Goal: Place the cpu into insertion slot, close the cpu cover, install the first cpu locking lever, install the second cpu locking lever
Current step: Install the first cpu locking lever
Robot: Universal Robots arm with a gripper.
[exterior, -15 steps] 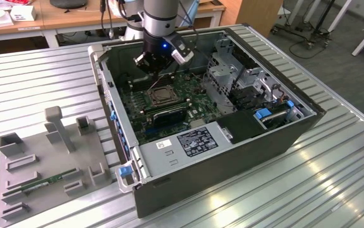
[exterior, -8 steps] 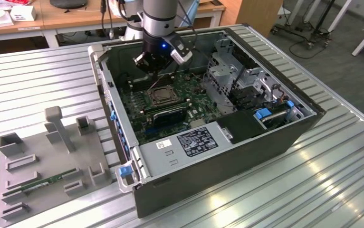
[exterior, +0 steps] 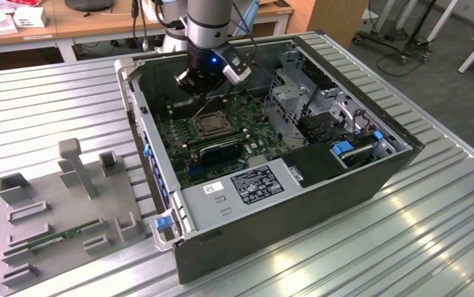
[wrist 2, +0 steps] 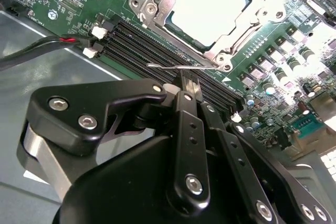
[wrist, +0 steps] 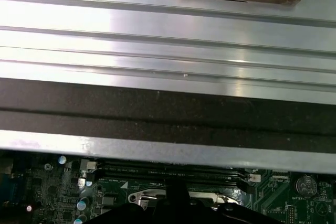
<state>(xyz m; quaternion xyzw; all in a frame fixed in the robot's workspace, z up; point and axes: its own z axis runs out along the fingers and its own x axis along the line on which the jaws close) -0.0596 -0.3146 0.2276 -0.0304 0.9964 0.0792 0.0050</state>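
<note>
The black gripper [wrist 2: 188, 83], its 2 fingers pressed together, sits just beside the thin silver wire lever [wrist 2: 173, 67]; it should push slowly so the wire does not slip. The square silver cpu chip [wrist 2: 207, 3] lies under the silver cover plate [wrist 2: 242, 22]. The grey computer case [exterior: 303, 210] rests mid-frame on a ribbed metal table [exterior: 402, 247], with wooden desks [exterior: 96, 21] upper left.

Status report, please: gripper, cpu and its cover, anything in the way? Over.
Gripper shut, tips at a locking lever. Cpu seated, cpu cover down over it. Nothing blocking seen.
</note>
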